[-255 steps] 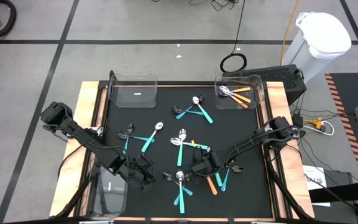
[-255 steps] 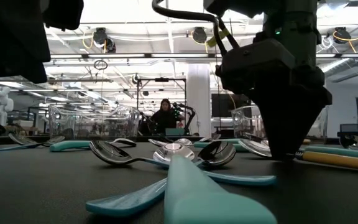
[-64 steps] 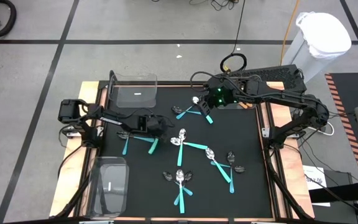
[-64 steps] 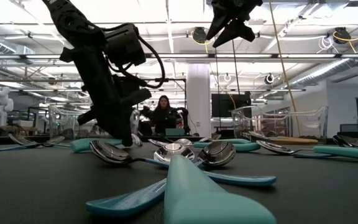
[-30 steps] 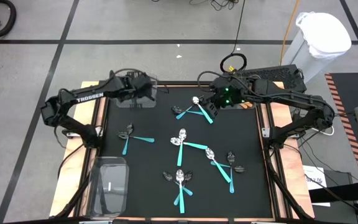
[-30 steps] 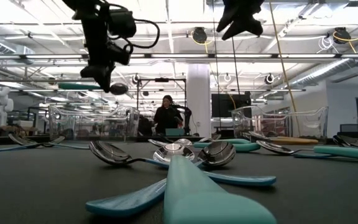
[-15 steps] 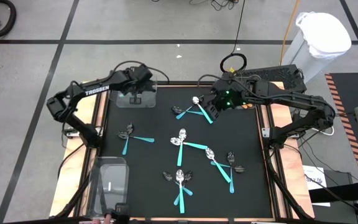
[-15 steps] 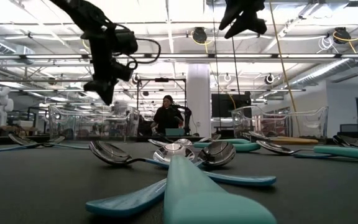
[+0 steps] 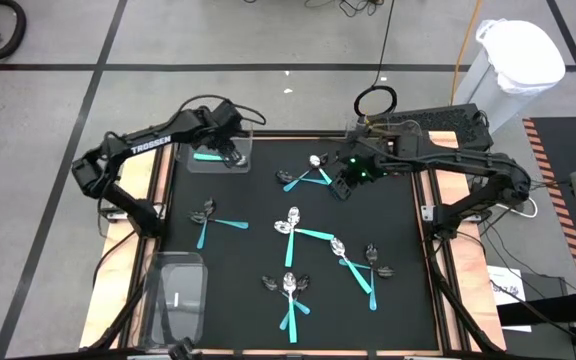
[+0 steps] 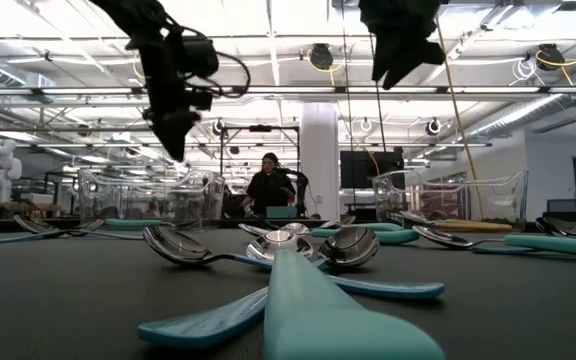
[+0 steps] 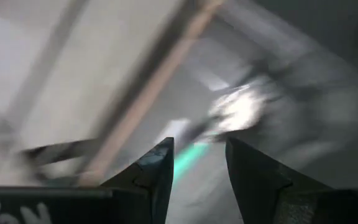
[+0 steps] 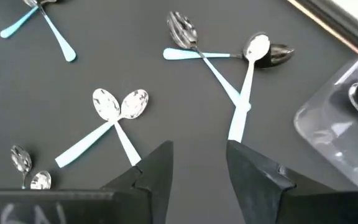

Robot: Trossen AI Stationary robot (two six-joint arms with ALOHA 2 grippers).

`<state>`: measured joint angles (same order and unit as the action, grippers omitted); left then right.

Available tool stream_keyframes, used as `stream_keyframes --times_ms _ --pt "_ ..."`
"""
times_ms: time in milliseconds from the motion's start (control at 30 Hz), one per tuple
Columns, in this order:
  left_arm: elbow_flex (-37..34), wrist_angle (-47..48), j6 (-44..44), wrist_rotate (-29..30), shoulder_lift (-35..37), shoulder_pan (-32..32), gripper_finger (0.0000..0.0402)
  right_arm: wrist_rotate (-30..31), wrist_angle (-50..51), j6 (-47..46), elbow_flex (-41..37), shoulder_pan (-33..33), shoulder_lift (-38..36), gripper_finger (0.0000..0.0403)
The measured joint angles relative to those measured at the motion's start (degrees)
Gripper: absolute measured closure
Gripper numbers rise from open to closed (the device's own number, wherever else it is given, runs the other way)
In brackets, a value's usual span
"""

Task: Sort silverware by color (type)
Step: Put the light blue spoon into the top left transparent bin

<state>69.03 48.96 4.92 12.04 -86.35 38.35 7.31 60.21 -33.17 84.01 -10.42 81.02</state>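
Even overhead light filled the high view, bright on the grey floor (image 9: 48,110) and flat on the black worktop (image 9: 258,250), with soft shadows. In the low view, ceiling lamps (image 10: 320,55) glared against a pale, washed-out hall, and the nearest teal handle (image 10: 318,310) lay out of focus. The left wrist view was smeared by heavy motion blur; the right wrist view was sharp, spoon bowls (image 12: 120,104) glinting.

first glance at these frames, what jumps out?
Teal-handled silverware lies in crossed clusters over the black mat, one teal handle looming right at the low camera. The left gripper hangs over the clear bin at the far-left corner, jaws apart, a teal piece lying in the bin. The right gripper hovers empty, jaws apart, by the far cluster.
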Motion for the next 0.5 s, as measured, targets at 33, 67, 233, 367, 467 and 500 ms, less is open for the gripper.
stream_keyframes --times_ms 33,67,233,367,467,500 --pt "-0.06 -0.62 -2.08 -4.25 0.64 -0.30 0.0252 -0.08 0.04 -0.47 0.00 0.17 0.63 0.0259" --pt "-0.06 -1.10 -4.01 -8.12 1.19 -0.74 0.0252 -0.28 0.06 -0.67 0.00 0.37 1.37 0.0259" --pt "-0.08 -2.49 -9.65 -16.47 2.23 -5.64 0.0252 -2.95 -0.40 -0.62 0.00 2.75 6.30 0.0259" --pt "-0.13 -2.54 -10.65 -14.87 2.19 -11.88 0.0252 -3.12 -3.15 0.96 0.00 6.53 11.97 0.0259" --pt "-0.13 -2.52 -12.19 -13.40 2.19 -16.11 0.0252 -4.39 -6.79 3.24 0.00 9.05 16.06 0.0259" --pt "-0.13 -2.44 -12.58 -13.16 2.19 -17.36 0.0252 -5.76 -8.47 4.48 0.00 9.79 17.45 0.0259"
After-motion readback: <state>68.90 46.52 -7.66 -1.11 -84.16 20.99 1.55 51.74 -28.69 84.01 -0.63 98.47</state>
